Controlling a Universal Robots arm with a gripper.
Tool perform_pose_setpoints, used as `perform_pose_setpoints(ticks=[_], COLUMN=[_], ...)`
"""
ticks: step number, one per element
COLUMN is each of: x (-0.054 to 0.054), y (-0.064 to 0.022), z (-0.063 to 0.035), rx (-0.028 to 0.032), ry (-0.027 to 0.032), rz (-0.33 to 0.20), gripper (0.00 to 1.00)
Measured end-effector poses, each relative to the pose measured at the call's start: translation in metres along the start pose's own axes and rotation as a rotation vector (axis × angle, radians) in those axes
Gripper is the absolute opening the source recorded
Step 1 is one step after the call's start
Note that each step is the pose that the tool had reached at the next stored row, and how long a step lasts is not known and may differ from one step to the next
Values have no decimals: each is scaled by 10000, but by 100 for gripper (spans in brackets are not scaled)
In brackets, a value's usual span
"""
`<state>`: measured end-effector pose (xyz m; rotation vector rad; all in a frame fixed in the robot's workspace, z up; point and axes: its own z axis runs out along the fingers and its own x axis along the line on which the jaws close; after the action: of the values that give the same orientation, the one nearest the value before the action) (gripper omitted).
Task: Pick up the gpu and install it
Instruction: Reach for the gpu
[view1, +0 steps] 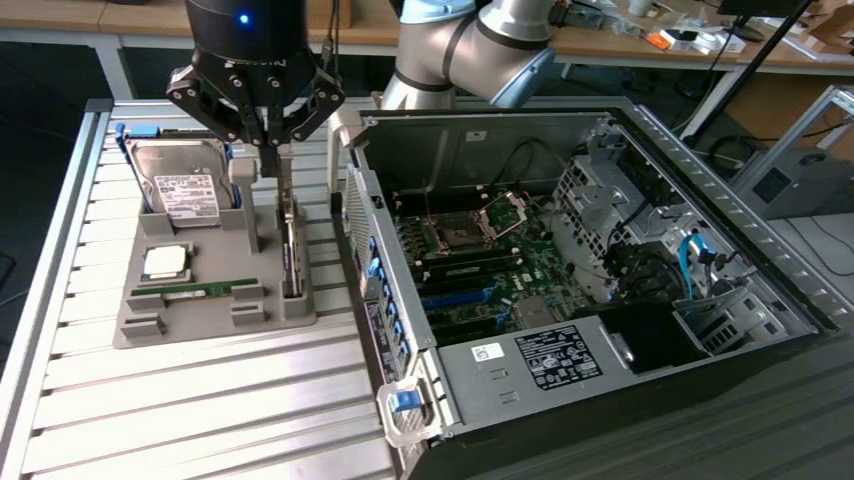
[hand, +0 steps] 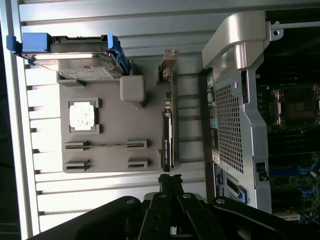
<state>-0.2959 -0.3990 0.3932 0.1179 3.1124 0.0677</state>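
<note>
at the upper left of the exterior view, the gripper (view1: 271, 170) is seen with its fingers clenched together, poised over the grey holder (view1: 200, 318). the gpu (view1: 290, 250) is stood edge-on in a slot along the holder's edge toward the exterior view's right, just below the fingertips and beside the open computer case (view1: 387, 300). whether the card is touched cannot be told. a hard drive (view1: 180, 190), a processor chip (view1: 164, 262) and a memory stick (view1: 198, 290) are also held in the holder.

A robotics lab — open computer tower (view1: 481, 130) on a slatted aluminium bench (view1: 200, 400).
</note>
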Motion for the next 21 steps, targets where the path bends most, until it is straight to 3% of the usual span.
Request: perform_pose_setpoints(ticks=[21], x=[120], y=[-9], z=[-3], rx=[0], ry=[1], rz=[0], gripper=[11])
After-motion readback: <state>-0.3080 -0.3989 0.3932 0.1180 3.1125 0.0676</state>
